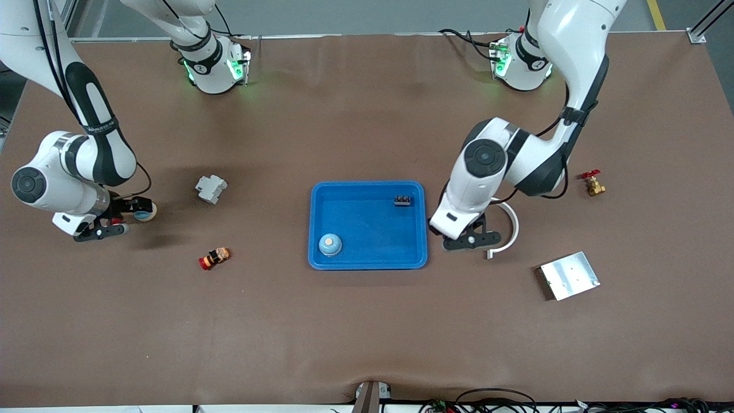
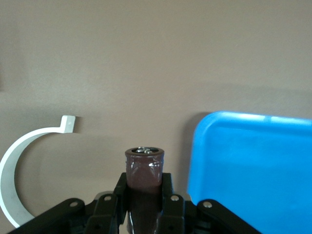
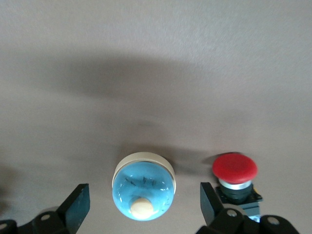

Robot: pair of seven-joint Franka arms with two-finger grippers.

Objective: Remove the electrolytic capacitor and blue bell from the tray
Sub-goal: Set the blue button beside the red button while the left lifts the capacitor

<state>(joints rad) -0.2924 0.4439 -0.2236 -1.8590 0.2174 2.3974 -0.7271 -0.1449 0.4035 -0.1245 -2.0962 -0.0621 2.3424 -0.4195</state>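
A blue bell (image 1: 144,214) with a cream button sits on the brown table near the right arm's end. My right gripper (image 1: 127,218) is open around it; in the right wrist view the bell (image 3: 144,192) lies between the two fingers of the right gripper (image 3: 144,199) without touching them. My left gripper (image 1: 471,241) is shut on a dark brown capacitor (image 2: 144,168) and holds it upright over the table, just beside the blue tray (image 1: 367,261) on the left arm's side. A second blue bell (image 1: 330,244) lies in the tray.
A black terminal block (image 1: 403,200) lies in the tray. A red push button (image 1: 214,258) and a grey breaker (image 1: 211,188) lie near the right gripper. A white curved bracket (image 1: 507,229), a metal plate (image 1: 569,275) and a brass valve (image 1: 593,184) lie toward the left arm's end.
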